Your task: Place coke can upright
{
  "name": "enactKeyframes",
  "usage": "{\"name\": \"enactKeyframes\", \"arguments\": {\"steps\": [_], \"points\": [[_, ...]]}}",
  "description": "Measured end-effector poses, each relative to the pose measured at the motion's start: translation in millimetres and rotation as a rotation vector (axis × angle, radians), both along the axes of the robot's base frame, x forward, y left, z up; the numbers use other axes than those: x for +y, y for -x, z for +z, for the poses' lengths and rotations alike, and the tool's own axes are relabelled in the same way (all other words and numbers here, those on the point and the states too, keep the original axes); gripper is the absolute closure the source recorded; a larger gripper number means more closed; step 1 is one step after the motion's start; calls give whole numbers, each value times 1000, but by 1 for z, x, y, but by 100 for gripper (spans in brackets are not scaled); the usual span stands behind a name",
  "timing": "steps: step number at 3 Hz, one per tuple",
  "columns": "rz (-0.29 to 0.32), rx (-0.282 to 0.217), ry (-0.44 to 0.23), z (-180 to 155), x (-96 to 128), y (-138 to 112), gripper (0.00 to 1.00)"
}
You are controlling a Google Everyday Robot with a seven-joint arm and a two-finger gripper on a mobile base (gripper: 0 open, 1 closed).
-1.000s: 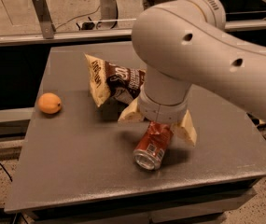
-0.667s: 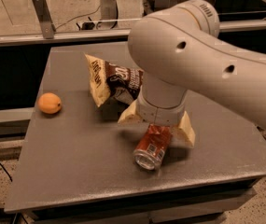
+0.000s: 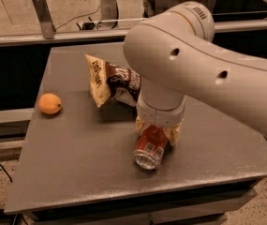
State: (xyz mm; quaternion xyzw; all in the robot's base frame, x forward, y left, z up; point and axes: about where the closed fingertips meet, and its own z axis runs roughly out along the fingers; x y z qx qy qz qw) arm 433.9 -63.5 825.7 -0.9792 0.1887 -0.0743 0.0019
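Note:
The coke can [image 3: 150, 146] is red with a silver rim. It is tilted, its silver end facing the front of the grey table [image 3: 77, 158]. My gripper [image 3: 158, 131] reaches down from the large white arm, and its cream fingers [image 3: 175, 134] are closing on the can's upper end on both sides. The can's far end is hidden between the fingers. I cannot tell whether the can's lower rim touches the table.
A brown and yellow chip bag [image 3: 112, 82] lies just behind the gripper. A round orange fruit [image 3: 49, 103] sits near the table's left edge. The table's front edge is close below the can. A glass partition and floor cables lie beyond the table.
The fingers have closed in on the can from a wider spread. The arm has swung lower and across more of the view. The can stays in about the same spot.

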Motion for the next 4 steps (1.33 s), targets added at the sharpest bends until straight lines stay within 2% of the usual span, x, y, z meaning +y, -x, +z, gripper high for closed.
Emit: {"name": "enactKeyframes", "arguments": {"steps": [1,2,3,4], "points": [[-4,18,-14,9,-1,0,79],[-18,1,-89,35,-19,-7,100],[-18,1,-89,35,-19,-7,100],[97,-119,-51,62,-35,-22,100]]}}
